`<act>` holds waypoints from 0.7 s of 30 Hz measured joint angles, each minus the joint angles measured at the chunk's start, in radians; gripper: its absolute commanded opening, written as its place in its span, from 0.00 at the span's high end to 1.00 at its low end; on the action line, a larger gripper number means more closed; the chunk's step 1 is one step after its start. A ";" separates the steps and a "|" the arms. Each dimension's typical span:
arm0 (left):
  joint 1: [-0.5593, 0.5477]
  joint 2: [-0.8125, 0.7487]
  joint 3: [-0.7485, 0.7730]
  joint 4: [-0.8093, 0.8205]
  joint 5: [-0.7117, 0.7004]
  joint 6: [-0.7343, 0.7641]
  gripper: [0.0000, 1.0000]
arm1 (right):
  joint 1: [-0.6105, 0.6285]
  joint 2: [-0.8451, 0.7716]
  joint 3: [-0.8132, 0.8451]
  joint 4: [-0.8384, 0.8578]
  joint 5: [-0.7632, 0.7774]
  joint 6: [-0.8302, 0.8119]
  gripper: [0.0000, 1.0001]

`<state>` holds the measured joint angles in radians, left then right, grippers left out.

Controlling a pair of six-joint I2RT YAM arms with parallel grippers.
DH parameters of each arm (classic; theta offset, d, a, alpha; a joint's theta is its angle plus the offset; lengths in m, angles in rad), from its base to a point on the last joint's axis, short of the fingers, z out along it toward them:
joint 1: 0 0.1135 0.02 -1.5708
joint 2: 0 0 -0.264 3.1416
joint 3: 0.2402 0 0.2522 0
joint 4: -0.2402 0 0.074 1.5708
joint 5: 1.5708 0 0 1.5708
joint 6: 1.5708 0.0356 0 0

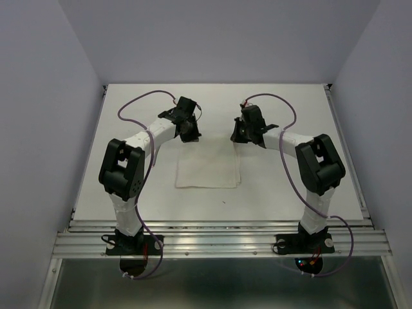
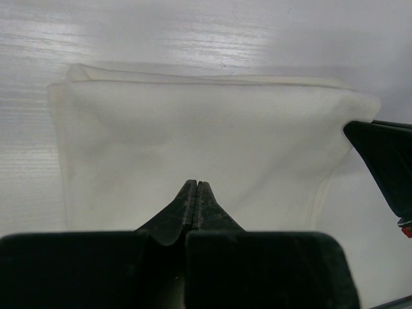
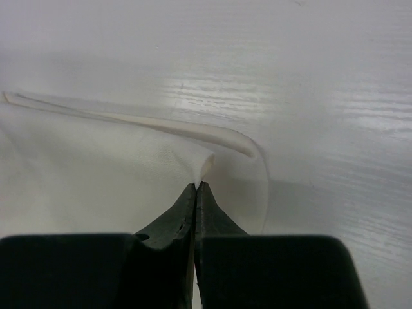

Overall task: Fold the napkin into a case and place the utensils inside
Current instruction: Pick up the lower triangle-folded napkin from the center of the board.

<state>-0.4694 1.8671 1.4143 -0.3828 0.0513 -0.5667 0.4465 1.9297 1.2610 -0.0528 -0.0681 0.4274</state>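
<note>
The white napkin [image 1: 207, 168] lies flat on the table between the two arms, a folded layer showing along one edge [image 2: 206, 80]. My left gripper [image 1: 188, 133] is shut, its tips [image 2: 196, 185] held above the cloth at the napkin's far edge. My right gripper [image 1: 242, 135] is shut on the napkin's far right corner. A small peak of cloth [image 3: 206, 166] rises from its tips [image 3: 196, 185], and the edge curls up beside it. The utensils are out of view, and no case shows.
The white tabletop [image 1: 290, 187] is walled by pale panels at the back and sides. A metal rail [image 1: 219, 241] runs along the near edge by the arm bases. Purple cables [image 1: 138, 103] loop over each arm.
</note>
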 measured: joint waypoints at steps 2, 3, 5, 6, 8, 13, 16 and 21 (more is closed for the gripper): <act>0.000 0.000 0.000 -0.001 0.000 0.000 1.00 | 0.000 -0.012 -0.023 -0.008 0.039 0.000 0.81; 0.000 0.000 0.000 -0.001 0.000 0.000 1.00 | 0.000 -0.012 -0.026 -0.007 0.049 -0.003 0.57; 0.000 0.000 0.000 -0.002 0.000 0.000 1.00 | 0.000 -0.012 -0.027 -0.010 0.092 -0.003 0.48; 0.000 0.000 0.000 -0.003 0.000 0.000 1.00 | 0.000 -0.012 -0.027 -0.010 0.106 -0.006 0.45; 0.000 0.000 0.000 -0.003 0.000 0.000 1.00 | 0.000 -0.012 -0.027 -0.010 0.125 -0.009 0.44; 0.000 0.000 0.000 -0.003 0.000 -0.003 1.00 | 0.000 -0.012 -0.028 -0.016 0.146 -0.013 0.37; 0.000 0.000 0.000 -0.003 0.000 -0.003 1.00 | 0.000 -0.011 -0.028 -0.018 0.147 -0.013 0.37; -0.001 0.000 0.000 -0.003 0.001 -0.003 1.00 | 0.000 0.016 -0.027 -0.018 0.142 -0.011 0.47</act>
<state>-0.4706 1.8671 1.4143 -0.3855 0.0521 -0.5697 0.4465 1.9461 1.2335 -0.0711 0.0734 0.4164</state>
